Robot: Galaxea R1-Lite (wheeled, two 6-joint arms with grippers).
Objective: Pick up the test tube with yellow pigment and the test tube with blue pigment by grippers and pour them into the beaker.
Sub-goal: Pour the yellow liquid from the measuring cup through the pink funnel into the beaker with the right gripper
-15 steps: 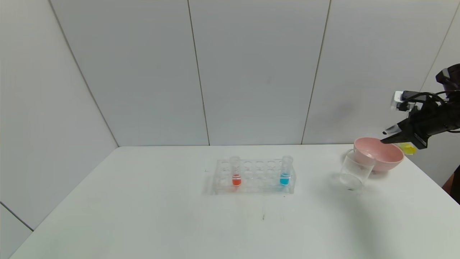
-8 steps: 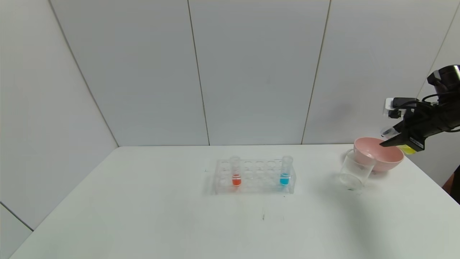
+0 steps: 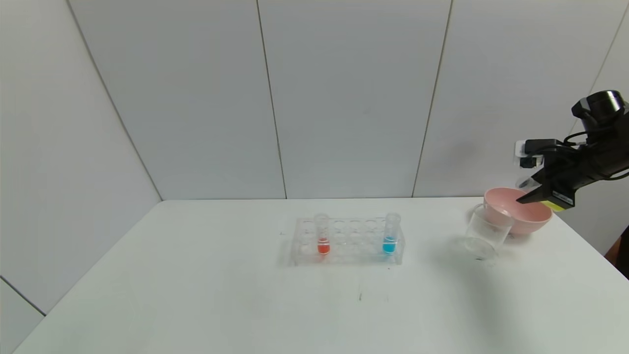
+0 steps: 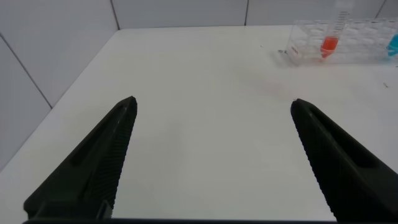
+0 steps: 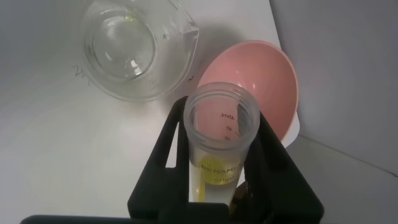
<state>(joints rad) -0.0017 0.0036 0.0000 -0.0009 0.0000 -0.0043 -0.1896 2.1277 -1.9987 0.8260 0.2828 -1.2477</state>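
Note:
My right gripper (image 3: pixel 530 195) hangs above the pink bowl at the table's far right, shut on the test tube with yellow pigment (image 5: pixel 221 146). The tube lies tilted, its open mouth toward the beaker and bowl, yellow liquid at its bottom (image 3: pixel 557 205). The clear beaker (image 3: pixel 485 233) stands just left of the bowl; it also shows in the right wrist view (image 5: pixel 130 53). The test tube with blue pigment (image 3: pixel 390 236) stands upright at the right end of the clear rack (image 3: pixel 347 242). My left gripper (image 4: pixel 211 106) is open and empty over bare table, left of the rack.
A tube with orange-red liquid (image 3: pixel 322 237) stands at the rack's left end. The pink bowl (image 3: pixel 521 212) sits behind and right of the beaker, near the table's right edge; it shows in the right wrist view (image 5: pixel 255 81). Grey wall panels stand behind the table.
My right gripper has moved down slightly, still over the pink bowl, carrying the yellow tube. The rack, its tubes and the beaker have not moved.

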